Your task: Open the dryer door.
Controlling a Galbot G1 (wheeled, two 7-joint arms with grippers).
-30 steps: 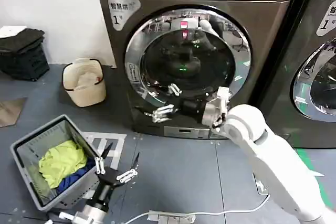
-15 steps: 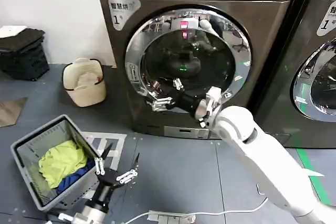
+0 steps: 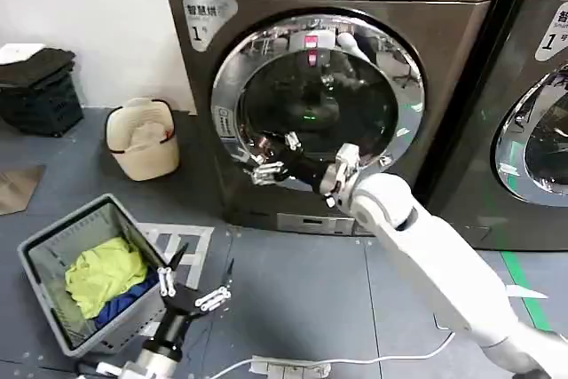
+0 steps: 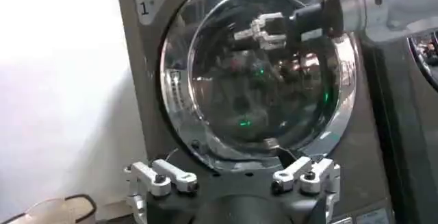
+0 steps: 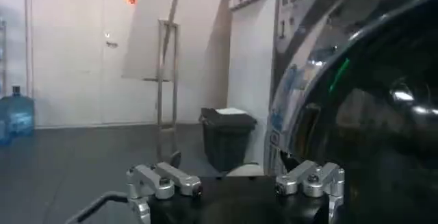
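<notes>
Chrome ring of the dryer door (image 3: 232, 86) sits just beyond my right pincer (image 3: 273, 159), fingers spread, holding nothing; I could slip off that slick rim. Left pincer (image 3: 191, 283) idles open.

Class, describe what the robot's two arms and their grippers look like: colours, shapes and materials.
The right arm is a thick, smooth white shell with rounded joints, narrowing to a black cylindrical wrist. Its right gripper has slim silver-white metal jaws with small round pivots. The left gripper, low beside the basket, looks the same: a black cylindrical wrist carrying pale metal jaws with dark tips.
</notes>
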